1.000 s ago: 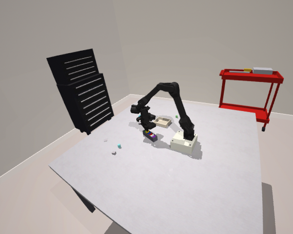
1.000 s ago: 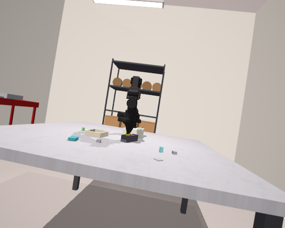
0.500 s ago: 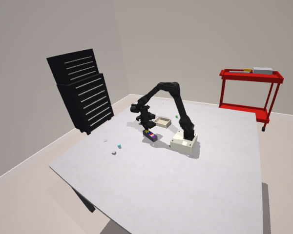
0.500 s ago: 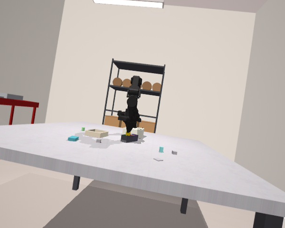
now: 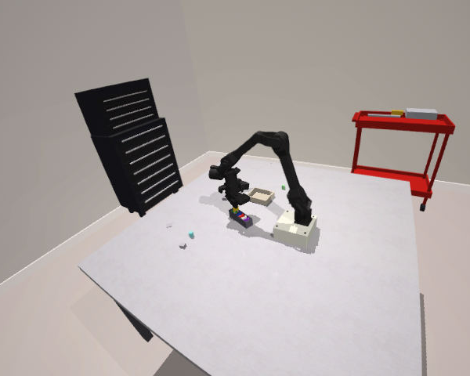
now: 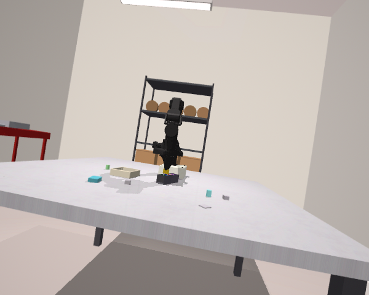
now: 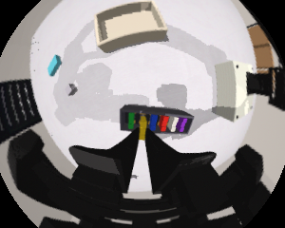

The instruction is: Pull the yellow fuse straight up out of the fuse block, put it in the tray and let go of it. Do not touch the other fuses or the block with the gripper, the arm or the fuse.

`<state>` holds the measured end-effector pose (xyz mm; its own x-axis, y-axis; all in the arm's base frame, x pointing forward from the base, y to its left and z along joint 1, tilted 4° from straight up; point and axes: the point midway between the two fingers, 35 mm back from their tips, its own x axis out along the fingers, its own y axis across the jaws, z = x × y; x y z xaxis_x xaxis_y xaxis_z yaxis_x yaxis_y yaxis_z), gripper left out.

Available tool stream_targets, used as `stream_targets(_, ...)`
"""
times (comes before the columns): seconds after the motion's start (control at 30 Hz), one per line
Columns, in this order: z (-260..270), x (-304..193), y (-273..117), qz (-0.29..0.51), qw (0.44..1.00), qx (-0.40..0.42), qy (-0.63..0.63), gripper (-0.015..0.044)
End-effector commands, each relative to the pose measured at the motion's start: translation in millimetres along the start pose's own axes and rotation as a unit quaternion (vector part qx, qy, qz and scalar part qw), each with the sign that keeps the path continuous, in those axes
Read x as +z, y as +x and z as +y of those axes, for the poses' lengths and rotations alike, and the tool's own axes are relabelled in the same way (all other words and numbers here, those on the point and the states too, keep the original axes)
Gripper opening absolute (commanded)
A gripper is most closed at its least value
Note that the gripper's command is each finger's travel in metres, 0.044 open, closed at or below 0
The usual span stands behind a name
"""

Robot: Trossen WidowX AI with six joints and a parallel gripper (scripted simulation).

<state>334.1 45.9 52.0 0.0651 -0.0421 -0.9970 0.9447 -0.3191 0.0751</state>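
Note:
My gripper (image 5: 236, 208) (image 6: 166, 169) (image 7: 142, 130) is shut on the yellow fuse (image 5: 236, 210) (image 6: 166, 171) (image 7: 142, 124). It holds the fuse just above the dark fuse block (image 5: 240, 219) (image 6: 167, 178) (image 7: 157, 122), over the block's left end. The block holds a row of other fuses in green, blue, red, white and purple. The beige open tray (image 5: 262, 196) (image 6: 125, 172) (image 7: 130, 25) lies on the table beyond the block and is empty.
The arm's cream base box (image 5: 295, 229) (image 6: 181, 170) (image 7: 233, 90) stands right of the block. Small loose blocks lie about: teal (image 5: 191, 234) (image 6: 95, 179) (image 7: 54, 65), grey (image 5: 182, 245) (image 6: 127, 182), green (image 5: 283, 187) (image 6: 107, 166). A black drawer cabinet (image 5: 130, 146) and a red cart (image 5: 401, 150) stand off the table.

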Motion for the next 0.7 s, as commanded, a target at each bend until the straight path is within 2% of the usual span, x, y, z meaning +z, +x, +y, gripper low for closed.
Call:
stream_targets(0.0,0.0,0.7,-2.3,-0.002,1.0,0.0,0.002,0.0)
stream_targets(0.67,-0.2,0.9,-15.2,-0.003,1.0,0.001,0.002,0.0)
